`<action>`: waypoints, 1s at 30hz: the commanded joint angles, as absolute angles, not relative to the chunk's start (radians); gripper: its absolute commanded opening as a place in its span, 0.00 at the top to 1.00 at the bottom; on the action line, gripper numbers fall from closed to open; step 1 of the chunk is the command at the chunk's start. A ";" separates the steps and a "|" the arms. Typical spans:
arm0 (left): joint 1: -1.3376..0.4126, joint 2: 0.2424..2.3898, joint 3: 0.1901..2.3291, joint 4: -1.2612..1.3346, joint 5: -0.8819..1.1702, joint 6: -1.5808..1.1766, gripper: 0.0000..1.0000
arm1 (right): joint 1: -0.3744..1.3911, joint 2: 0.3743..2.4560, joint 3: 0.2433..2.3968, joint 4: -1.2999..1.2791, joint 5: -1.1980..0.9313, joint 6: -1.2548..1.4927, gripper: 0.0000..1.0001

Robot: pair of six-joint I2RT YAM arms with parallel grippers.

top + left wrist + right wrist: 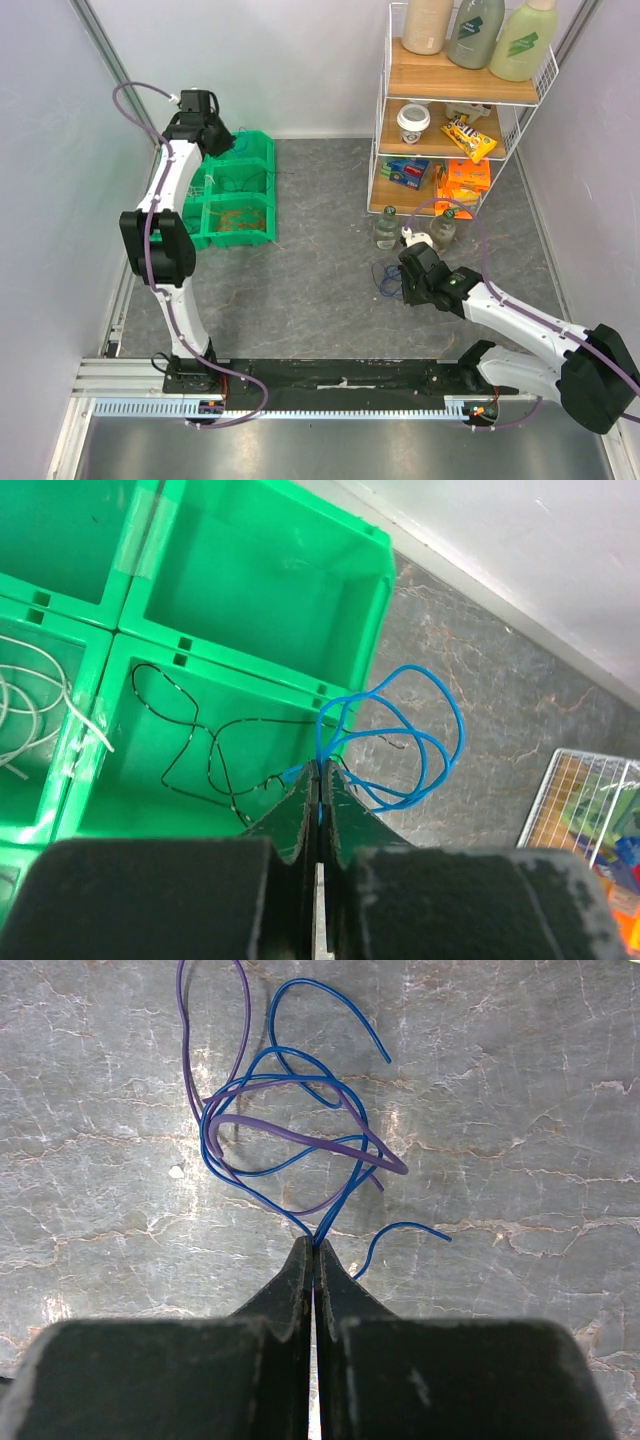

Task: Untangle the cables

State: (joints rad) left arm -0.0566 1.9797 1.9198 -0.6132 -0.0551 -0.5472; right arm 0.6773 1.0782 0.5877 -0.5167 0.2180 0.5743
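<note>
Bins (238,200) far left, shelf rack (460,110) far right, bottles (386,230) before it, cable tangle (385,279) on the table (310,295) just nearer

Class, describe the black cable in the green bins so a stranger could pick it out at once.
Start at the green bins on the table's left, below the left gripper. One compartment holds a single thin black cable lying in loose squiggles. The next compartment's cables are white, and the looped cable pinched in the gripper is bright blue.
</note>
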 commanded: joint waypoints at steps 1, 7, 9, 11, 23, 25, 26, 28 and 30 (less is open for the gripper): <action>-0.002 2.057 1.985 -0.525 0.104 -0.695 0.98 | 0.680 1.074 0.630 -0.517 0.215 0.557 1.00; 0.034 2.189 2.089 -0.482 0.113 -0.738 0.94 | 0.678 1.088 0.640 -0.517 0.203 0.538 1.00; 0.041 2.235 2.141 -0.483 0.121 -0.744 0.87 | 0.678 1.088 0.641 -0.515 0.198 0.535 1.00; 0.048 2.266 2.183 -0.492 0.117 -0.749 0.67 | 0.680 1.088 0.641 -0.514 0.184 0.531 1.00; 0.028 1.941 1.886 -0.500 0.144 -0.578 0.14 | 0.695 1.161 0.657 -0.431 0.058 0.474 1.00; -0.018 1.838 1.724 -0.471 0.163 -0.540 0.19 | 0.710 1.186 0.663 -0.391 0.032 0.466 1.00; -0.038 1.778 1.645 -0.457 0.161 -0.525 0.21 | 0.718 1.204 0.670 -0.377 0.019 0.460 1.00; -0.078 1.676 1.503 -0.399 0.213 -0.497 0.30 | 0.736 1.242 0.692 -0.347 0.003 0.454 1.00; -0.139 1.587 1.381 -0.365 0.287 -0.479 0.40 | 0.759 1.285 0.722 -0.313 -0.040 0.442 1.00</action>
State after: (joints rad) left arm -0.0345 1.7584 1.5658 -0.4744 0.1455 -0.5800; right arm 0.7238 1.2266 0.6365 -0.4274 0.0422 0.4782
